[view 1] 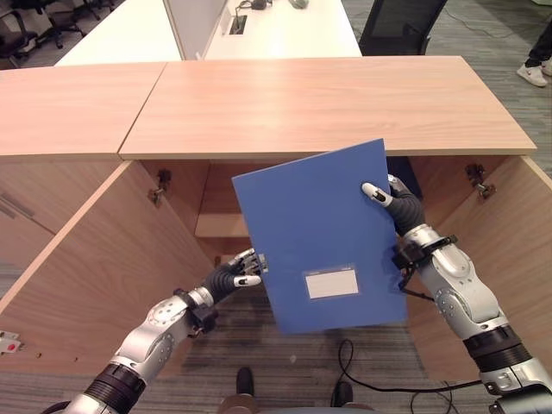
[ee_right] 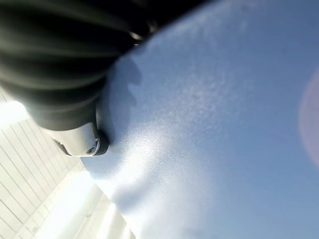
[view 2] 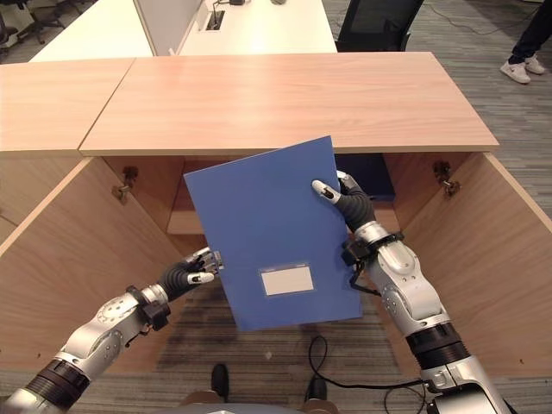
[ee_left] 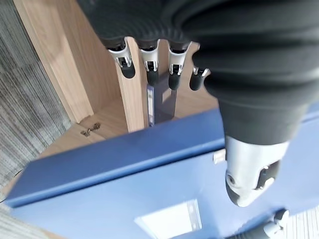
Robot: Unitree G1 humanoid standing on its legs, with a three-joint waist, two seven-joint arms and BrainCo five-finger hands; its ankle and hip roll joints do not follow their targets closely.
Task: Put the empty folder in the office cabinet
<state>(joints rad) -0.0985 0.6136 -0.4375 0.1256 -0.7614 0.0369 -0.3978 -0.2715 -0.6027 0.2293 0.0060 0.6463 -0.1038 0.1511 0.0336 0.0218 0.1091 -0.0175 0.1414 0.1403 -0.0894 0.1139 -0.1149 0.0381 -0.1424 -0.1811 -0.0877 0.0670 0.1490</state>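
Note:
A blue folder [view 1: 319,233] with a white label hangs tilted in front of the open office cabinet [view 1: 319,103]. My right hand [view 1: 404,207] is shut on its upper right edge, thumb on the front face and fingers behind. My left hand [view 1: 231,278] is open at the folder's lower left edge, with straight fingers [ee_left: 149,64] and the thumb still just short of the spine. In the right wrist view the blue cover [ee_right: 224,124] lies right against the hand.
Both cabinet doors stand open, the left door [view 1: 95,276] and the right door [view 1: 517,259] flanking my arms. Inside are a shelf [view 1: 220,226] and a dark blue binder [ee_left: 162,102]. Behind the cabinet are a white desk [view 1: 285,34], an office chair [view 1: 401,26] and a person's shoes [view 1: 530,73].

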